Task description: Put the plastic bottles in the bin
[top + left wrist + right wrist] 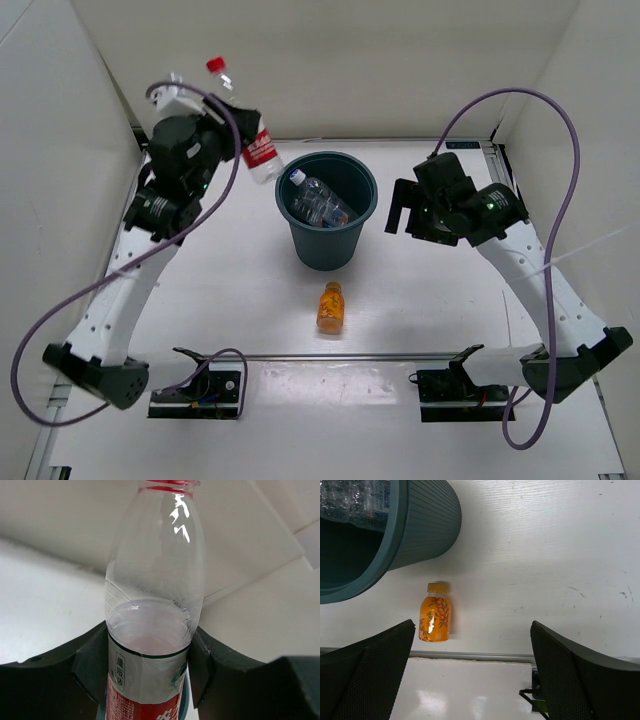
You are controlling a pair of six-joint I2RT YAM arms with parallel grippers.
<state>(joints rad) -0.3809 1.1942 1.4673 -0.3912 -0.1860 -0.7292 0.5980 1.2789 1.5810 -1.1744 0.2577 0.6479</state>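
My left gripper (238, 118) (147, 652) is shut on a clear plastic bottle with a red label and red cap (260, 150) (152, 595). It holds the bottle tilted in the air at the far left, just left of the bin (368, 188) (420, 525). The dark teal bin stands upright at the middle back, and clear bottles (318, 200) (350, 500) lie inside it. A short orange bottle (331, 306) (435, 612) lies on the table in front of the bin. My right gripper (398, 215) (472, 625) hangs open and empty, right of the bin and above the table.
White walls close in the table on the left, back and right. A metal rail (330, 355) (470, 655) runs across the near side, just beyond the arm bases. Purple cables (560, 150) loop above both arms.
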